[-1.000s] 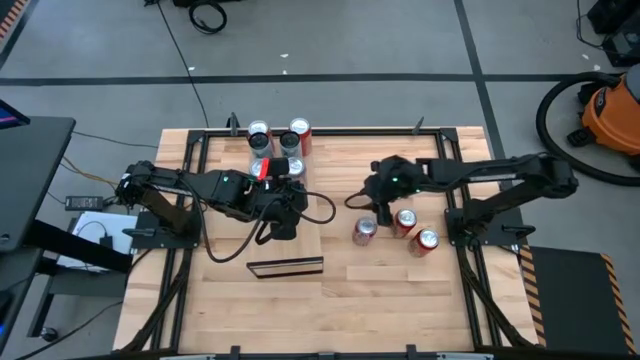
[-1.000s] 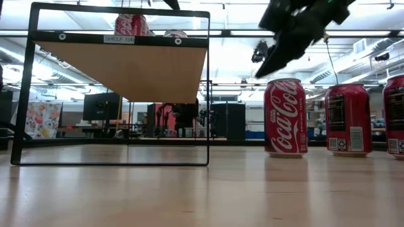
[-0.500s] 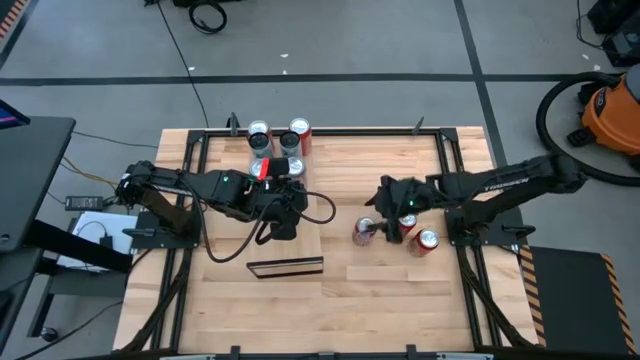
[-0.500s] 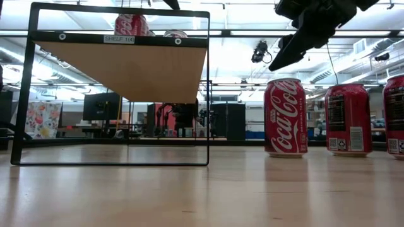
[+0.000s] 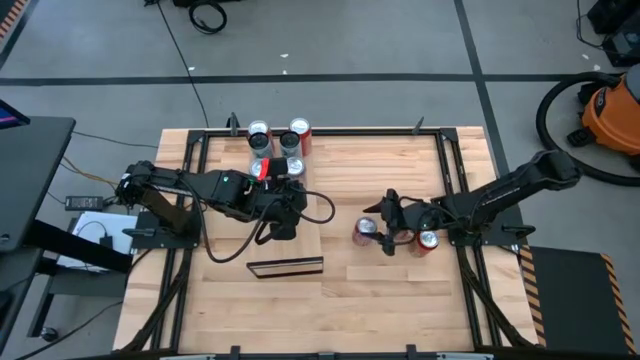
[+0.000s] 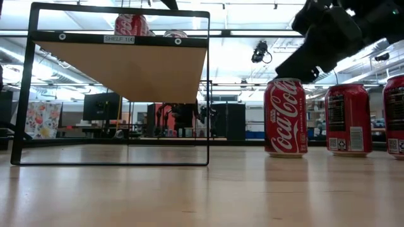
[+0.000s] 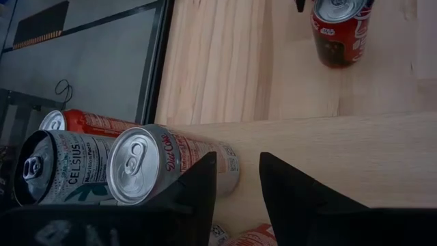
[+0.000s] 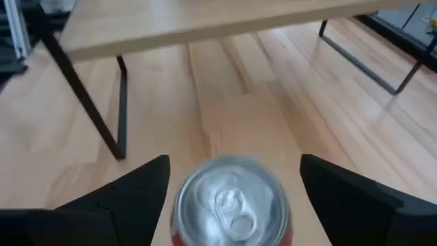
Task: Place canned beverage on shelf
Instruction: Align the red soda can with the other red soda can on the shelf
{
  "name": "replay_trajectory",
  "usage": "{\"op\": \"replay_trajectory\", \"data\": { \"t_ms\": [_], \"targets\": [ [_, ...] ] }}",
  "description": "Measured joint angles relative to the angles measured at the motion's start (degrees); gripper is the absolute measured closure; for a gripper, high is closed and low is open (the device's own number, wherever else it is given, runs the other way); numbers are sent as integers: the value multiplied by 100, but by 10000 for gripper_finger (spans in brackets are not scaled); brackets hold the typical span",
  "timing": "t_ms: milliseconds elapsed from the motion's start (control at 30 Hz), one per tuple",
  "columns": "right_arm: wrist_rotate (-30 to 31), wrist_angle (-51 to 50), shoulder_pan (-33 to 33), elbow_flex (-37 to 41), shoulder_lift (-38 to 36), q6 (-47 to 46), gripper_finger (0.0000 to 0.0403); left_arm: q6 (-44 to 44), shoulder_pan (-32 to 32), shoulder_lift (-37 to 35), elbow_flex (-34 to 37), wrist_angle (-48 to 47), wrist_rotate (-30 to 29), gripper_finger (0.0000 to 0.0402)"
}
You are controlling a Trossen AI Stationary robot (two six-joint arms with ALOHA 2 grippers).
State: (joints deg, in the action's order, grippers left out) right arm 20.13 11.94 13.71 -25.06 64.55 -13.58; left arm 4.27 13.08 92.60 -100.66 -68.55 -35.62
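Observation:
Three red cans stand upright on the table at the right; the leftmost one (image 5: 364,232) (image 6: 285,116) is nearest the shelf. My right gripper (image 8: 233,160) (image 5: 374,230) is open, one finger on each side of this can's top (image 8: 231,205) without touching it. The shelf (image 5: 300,245) (image 6: 126,69) is a pale wood slab on a black frame. Several cans (image 5: 278,150) (image 7: 147,171) stand on its far end. My left gripper (image 7: 235,164) (image 5: 284,222) hovers above the shelf next to these cans, open a little, with nothing between its fingers.
The other two red cans (image 5: 428,240) (image 6: 348,118) stand close behind my right gripper, toward the table's right edge. The shelf's black legs (image 8: 89,102) rise to the left of my right gripper. Bare plank tabletop (image 5: 380,300) stretches toward the near edge.
My right gripper has swung toward the table's near edge and come down from above the three cans to the leftmost one's top. It has rolled and opened wider on the way. The cans have not moved.

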Motion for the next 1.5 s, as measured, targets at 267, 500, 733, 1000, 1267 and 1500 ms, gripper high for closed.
{"op": "replay_trajectory", "data": {
  "t_ms": [267,500,733,1000,1267,1500],
  "targets": [
    [176,36,60,87,0,159,63,4,-11,0,0,11,-15,281],
    [-81,272,60,90,428,179,63,7,-11,0,0,20,-13,281],
    [-161,481,-12,-103,991,334,64,7,-11,0,0,44,-13,281],
    [-776,410,-358,-300,1120,691,89,7,-11,0,0,44,-11,281],
    [-1692,120,-916,-429,898,1135,92,4,-11,0,0,43,-11,281],
    [-2494,-828,-1460,-1576,609,1919,92,-937,23,-102,2,149,316,281]
  ]
}}
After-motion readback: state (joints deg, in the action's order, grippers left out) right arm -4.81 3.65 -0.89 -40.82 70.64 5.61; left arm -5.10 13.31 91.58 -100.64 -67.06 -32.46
